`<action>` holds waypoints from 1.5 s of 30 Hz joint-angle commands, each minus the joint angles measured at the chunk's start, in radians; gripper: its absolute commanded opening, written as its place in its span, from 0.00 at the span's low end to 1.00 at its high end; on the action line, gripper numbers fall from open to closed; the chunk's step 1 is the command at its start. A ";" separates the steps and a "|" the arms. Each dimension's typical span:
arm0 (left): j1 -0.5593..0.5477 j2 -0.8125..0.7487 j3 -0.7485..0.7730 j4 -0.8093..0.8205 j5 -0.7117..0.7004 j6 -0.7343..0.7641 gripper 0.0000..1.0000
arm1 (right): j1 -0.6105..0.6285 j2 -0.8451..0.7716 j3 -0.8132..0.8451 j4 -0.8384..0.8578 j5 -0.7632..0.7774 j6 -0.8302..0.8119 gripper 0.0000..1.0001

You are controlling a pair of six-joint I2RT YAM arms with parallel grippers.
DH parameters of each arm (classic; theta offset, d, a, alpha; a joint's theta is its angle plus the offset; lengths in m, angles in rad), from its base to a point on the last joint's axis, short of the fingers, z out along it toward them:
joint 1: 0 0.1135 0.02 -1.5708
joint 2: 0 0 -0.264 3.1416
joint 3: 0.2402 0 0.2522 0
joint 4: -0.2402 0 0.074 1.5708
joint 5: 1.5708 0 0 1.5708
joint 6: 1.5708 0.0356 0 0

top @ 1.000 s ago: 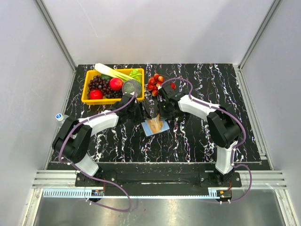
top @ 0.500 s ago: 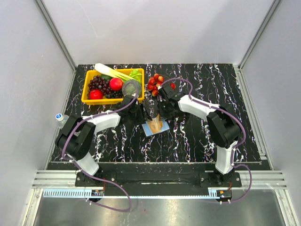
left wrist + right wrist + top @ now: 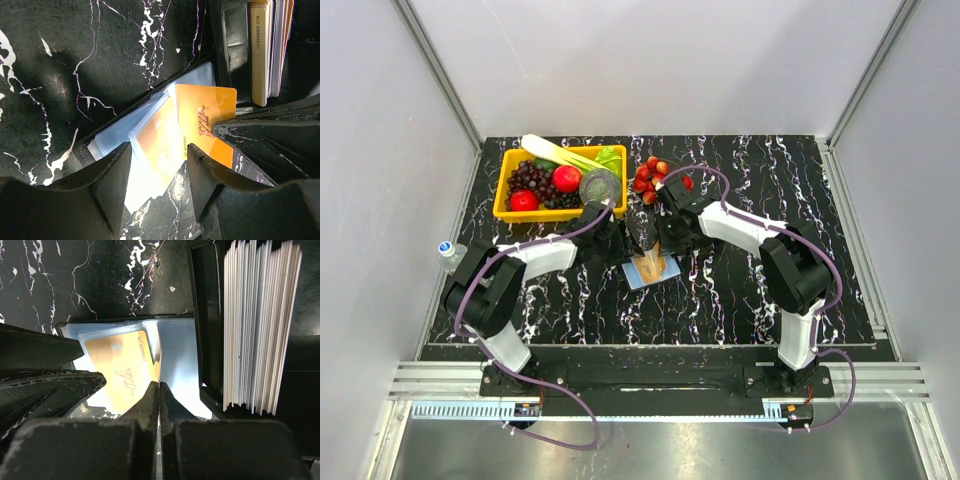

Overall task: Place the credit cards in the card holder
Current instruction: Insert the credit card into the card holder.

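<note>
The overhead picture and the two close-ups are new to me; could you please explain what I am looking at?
The overhead picture comes from a fixed camera above two robot arms bolted to a black marbled table: the left arm and the right arm. Each close-up comes from a camera on one wrist, looking past its own pincer. On the table are a yellow basket of fruit, loose red fruit, an opened card holder with light-blue sleeves, and a black tray holding a stack of cards. The left pincer stands open over the holder. The right pincer is shut and seems to pinch a gold VIP card at a sleeve.
</note>
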 commanded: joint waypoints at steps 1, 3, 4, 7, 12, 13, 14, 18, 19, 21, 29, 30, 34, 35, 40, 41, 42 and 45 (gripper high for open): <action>-0.003 -0.010 0.009 0.048 0.021 -0.008 0.52 | 0.010 0.020 0.016 -0.017 -0.006 -0.020 0.00; -0.003 -0.008 0.008 0.051 0.025 -0.012 0.52 | 0.010 0.020 0.016 -0.018 -0.007 -0.020 0.00; -0.003 -0.008 0.008 0.048 0.022 -0.012 0.52 | 0.008 0.020 0.016 -0.015 -0.006 -0.020 0.00; -0.003 -0.022 0.009 0.016 -0.004 -0.009 0.51 | 0.010 0.019 0.017 -0.020 -0.004 -0.020 0.00; -0.003 -0.047 0.021 -0.054 -0.055 0.014 0.51 | 0.010 0.022 0.021 -0.025 -0.003 -0.021 0.00; -0.003 -0.048 0.020 -0.052 -0.056 0.014 0.51 | 0.010 0.022 0.022 -0.026 -0.004 -0.023 0.00; -0.003 -0.048 0.018 -0.046 -0.053 0.012 0.51 | 0.010 0.025 0.024 -0.026 -0.007 -0.023 0.00; -0.003 -0.050 0.012 -0.015 -0.036 0.003 0.51 | 0.010 0.026 0.027 -0.028 -0.006 -0.025 0.00; -0.005 -0.050 0.014 -0.009 -0.032 0.002 0.51 | 0.010 0.025 0.027 -0.028 -0.006 -0.026 0.00; -0.005 -0.048 0.012 0.001 -0.016 -0.001 0.51 | 0.010 0.028 0.027 -0.028 -0.007 -0.026 0.00; -0.005 -0.066 0.011 0.012 -0.013 -0.006 0.51 | 0.010 0.031 0.031 -0.034 -0.007 -0.028 0.00; -0.005 -0.067 0.009 0.012 -0.015 -0.008 0.51 | 0.010 0.030 0.030 -0.032 -0.006 -0.026 0.00; -0.005 -0.071 0.006 0.020 -0.008 -0.011 0.51 | 0.010 0.031 0.030 -0.035 -0.006 -0.028 0.00; -0.005 -0.065 0.004 0.028 -0.004 -0.012 0.51 | 0.008 0.030 0.028 -0.034 -0.004 -0.028 0.00; -0.005 -0.033 -0.005 0.069 0.015 -0.028 0.51 | 0.010 0.034 0.030 -0.035 -0.009 -0.028 0.00; -0.005 -0.025 -0.002 0.072 0.016 -0.029 0.51 | 0.010 0.031 0.030 -0.034 -0.009 -0.028 0.00; -0.005 -0.022 -0.002 0.074 0.016 -0.029 0.51 | 0.010 0.031 0.028 -0.034 -0.007 -0.029 0.00; -0.006 -0.011 0.006 0.080 0.021 -0.029 0.51 | 0.010 0.030 0.028 -0.034 -0.007 -0.028 0.00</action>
